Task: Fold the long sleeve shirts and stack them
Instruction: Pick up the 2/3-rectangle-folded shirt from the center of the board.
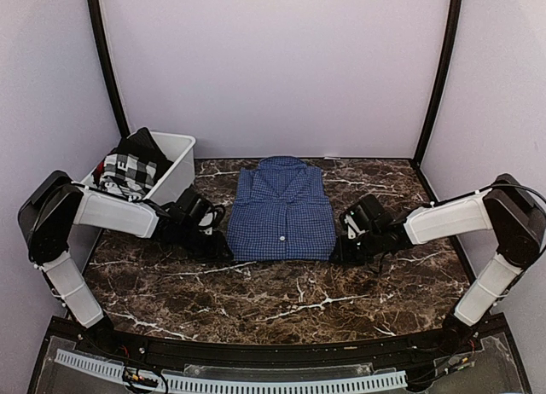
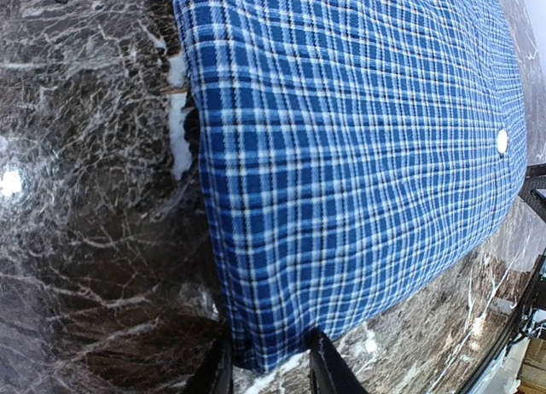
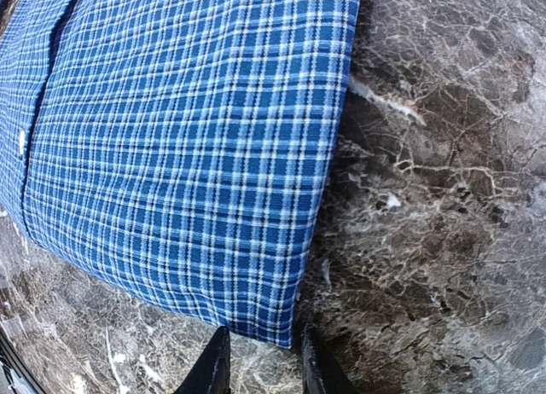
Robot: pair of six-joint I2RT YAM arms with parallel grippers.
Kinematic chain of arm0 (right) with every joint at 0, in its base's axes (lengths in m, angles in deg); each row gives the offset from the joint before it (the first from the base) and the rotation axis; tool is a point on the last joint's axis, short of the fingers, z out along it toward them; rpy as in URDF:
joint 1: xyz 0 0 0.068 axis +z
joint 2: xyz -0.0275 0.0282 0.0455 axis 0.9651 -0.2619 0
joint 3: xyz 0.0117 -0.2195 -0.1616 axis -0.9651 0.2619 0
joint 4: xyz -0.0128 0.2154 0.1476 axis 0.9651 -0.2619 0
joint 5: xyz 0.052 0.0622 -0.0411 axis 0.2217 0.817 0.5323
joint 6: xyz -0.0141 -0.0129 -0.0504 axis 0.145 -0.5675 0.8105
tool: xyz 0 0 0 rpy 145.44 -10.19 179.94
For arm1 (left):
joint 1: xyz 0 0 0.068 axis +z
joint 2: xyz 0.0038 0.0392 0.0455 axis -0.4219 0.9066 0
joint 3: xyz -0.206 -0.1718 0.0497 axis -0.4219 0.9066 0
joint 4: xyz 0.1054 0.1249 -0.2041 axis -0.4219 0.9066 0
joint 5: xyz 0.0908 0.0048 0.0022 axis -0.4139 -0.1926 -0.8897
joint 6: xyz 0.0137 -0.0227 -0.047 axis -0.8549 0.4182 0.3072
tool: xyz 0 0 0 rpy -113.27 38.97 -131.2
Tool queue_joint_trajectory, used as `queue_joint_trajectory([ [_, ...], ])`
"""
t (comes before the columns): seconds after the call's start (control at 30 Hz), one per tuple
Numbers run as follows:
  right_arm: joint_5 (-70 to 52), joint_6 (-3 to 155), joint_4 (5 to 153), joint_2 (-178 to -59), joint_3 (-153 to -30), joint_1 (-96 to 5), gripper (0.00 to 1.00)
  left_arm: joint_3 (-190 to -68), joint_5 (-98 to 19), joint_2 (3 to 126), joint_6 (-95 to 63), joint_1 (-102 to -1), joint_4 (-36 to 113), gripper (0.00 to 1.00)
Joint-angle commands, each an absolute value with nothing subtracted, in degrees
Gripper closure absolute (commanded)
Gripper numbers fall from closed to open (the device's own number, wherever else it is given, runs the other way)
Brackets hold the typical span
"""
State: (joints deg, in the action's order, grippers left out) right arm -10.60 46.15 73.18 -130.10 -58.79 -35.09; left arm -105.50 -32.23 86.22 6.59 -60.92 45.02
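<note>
On the marble table point(image 1: 256, 300) we see one blue checked shirt point(image 1: 281, 211). It is folded to a rectangle, lies flat with its collar point(image 1: 281, 165) toward the back wall, and sits midway between the two arms. Each wrist view cuts it off and shows only one near corner plus some front panel.

Back left, the white bin point(image 1: 175, 176) holds dark and black-and-white checked cloth point(image 1: 128, 172). It's bunched up, so we can't tell what garments these are.

From the top camera both gripper tips are lost in dark shadow at the shirt's near corners.

The left gripper point(image 2: 270, 353) is low on the table, and only its fingertips show at the frame's bottom edge. They stand partly apart with the near-left shirt corner sitting between them. We can't tell whether they actually clamp the cloth.

The right gripper point(image 3: 264, 330) mirrors this. Its fingertips are partly apart, the near-right corner reaches just into the gap, and marble shows below it. Whether it grips the cloth is also unclear.

One white button point(image 2: 502, 141) shows near the shirt's near edge.
</note>
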Motion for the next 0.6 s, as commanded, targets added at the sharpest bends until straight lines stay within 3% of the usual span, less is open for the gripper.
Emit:
queue_joint_trajectory([
  [0.0, -10.67, 45.09, 73.16, -130.98, -58.14, -34.57, 0.74, -105.68, -32.85, 85.15, 5.38, -61.35, 45.59, 0.71],
  [0.17, -10.36, 44.72, 73.73, -130.91, -58.16, -34.57, 0.76, -105.64, -32.41, 85.63, 5.58, -61.3, 45.17, 0.74],
  [0.57, -9.62, 44.88, 74.26, -130.91, -58.32, -34.57, 0.94, -106.42, -32.32, 85.99, 5.87, -61.38, 45.16, 0.89],
])
